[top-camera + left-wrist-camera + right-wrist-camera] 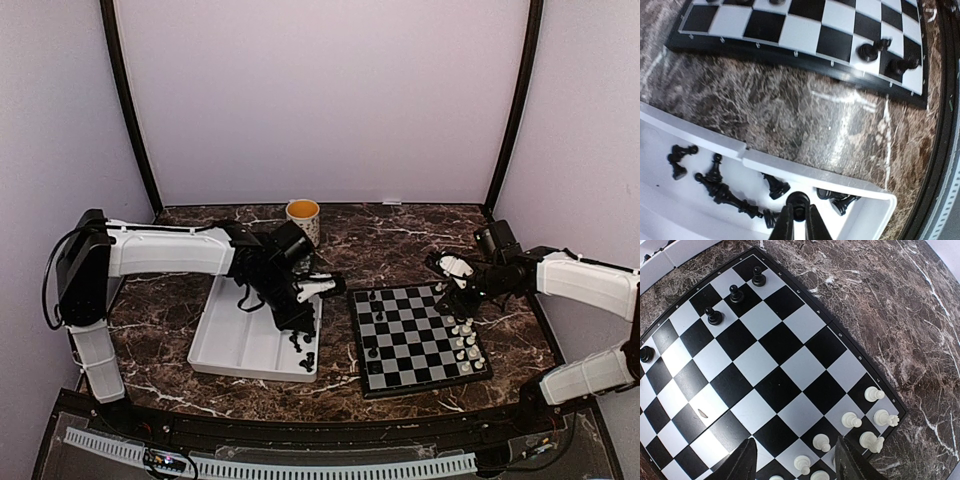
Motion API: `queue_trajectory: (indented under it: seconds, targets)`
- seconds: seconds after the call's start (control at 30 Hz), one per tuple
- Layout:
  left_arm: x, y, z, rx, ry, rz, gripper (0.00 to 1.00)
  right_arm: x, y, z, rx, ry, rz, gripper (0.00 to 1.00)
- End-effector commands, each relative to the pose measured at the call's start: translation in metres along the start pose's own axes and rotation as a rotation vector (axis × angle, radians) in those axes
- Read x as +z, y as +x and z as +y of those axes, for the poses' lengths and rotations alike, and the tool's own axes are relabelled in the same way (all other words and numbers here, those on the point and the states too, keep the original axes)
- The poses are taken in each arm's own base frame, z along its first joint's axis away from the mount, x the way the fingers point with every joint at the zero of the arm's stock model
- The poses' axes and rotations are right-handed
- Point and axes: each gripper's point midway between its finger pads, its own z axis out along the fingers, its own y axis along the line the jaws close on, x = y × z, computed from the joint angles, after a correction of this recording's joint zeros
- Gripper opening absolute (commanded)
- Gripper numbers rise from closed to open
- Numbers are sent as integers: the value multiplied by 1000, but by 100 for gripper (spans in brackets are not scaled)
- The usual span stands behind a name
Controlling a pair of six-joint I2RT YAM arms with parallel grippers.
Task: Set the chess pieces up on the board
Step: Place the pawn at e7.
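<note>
Left gripper (799, 214) clenching on head of black piece (799, 201) inside white tray (230, 350), at 9 o'clock of board (415, 340). Right gripper (796, 460) hanging released over white pieces (850, 419) along board's 3 o'clock edge. Risks on lift: thin pinch slipping, piece tilting or dropping. Nearby black pieces (715, 170) crowding fingers, likely getting dragged or knocked.

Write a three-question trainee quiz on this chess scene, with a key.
1. True or false: the right end effector is open above the board.
2. The left end effector is shut on: A) a white piece B) a black piece C) nothing
3. Where do the loose black pieces lie?
Key: 1 true; 2 B; 3 in the tray.
</note>
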Motion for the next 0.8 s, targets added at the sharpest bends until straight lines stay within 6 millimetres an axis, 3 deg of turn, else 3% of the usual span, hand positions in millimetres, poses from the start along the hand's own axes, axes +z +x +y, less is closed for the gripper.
queue_trajectory:
  seconds: [0.0,0.13,0.4,0.77]
  targets:
    - [-50,-50,-9,-18,-11,-155,5,-5,-7,-3,-2,11,-31,55]
    - [-52,-89,-28,29,14,-227,5,-5,-7,-3,-1,9,-29,55]
    - [-17,-143,-48,111,19,-230,5,-7,-8,-4,-3,21,-34,55]
    - [29,-159,-40,62,-37,-173,5,-8,-8,-6,-6,33,-35,55]
